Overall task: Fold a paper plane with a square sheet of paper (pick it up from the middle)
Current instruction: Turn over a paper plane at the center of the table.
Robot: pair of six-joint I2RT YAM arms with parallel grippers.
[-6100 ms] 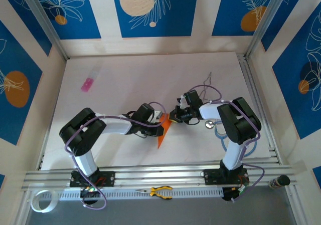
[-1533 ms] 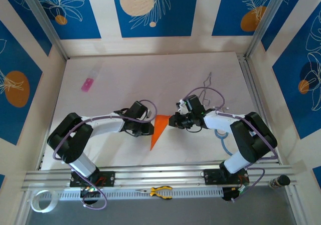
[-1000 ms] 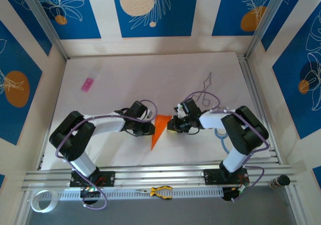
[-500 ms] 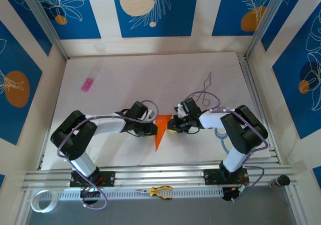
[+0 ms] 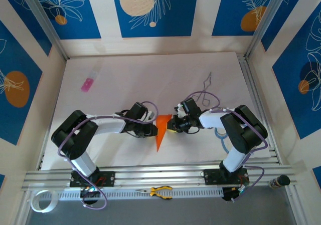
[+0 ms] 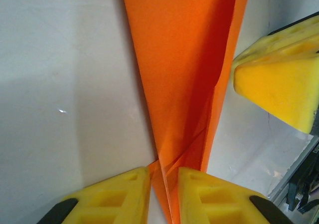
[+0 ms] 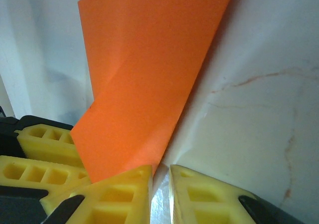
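Note:
The square sheet of paper (image 5: 161,129) is a narrow orange creased wedge on the white table, its point toward the near edge. My left gripper (image 5: 152,130) meets it from the left. In the left wrist view, the gripper (image 6: 164,172) is part open around the paper's layered narrow end (image 6: 184,74), which runs between the yellow fingers. My right gripper (image 5: 172,125) meets it from the right, part open with a small gap (image 7: 160,168). A raised orange flap (image 7: 144,84) comes down to its left fingertip (image 7: 124,189). No orange shows in the gap. It does not pinch the edge.
A small pink object (image 5: 88,84) lies at the far left of the table. Yellow-handled pliers (image 5: 160,190) rest on the front rail between the arm bases. A scissors-like metal tool (image 5: 207,79) lies behind the right arm. Frame rails edge the table.
The paper's near point has swung slightly to the right, and the left gripper has edged right with it. The right gripper has shifted at the paper's edge.

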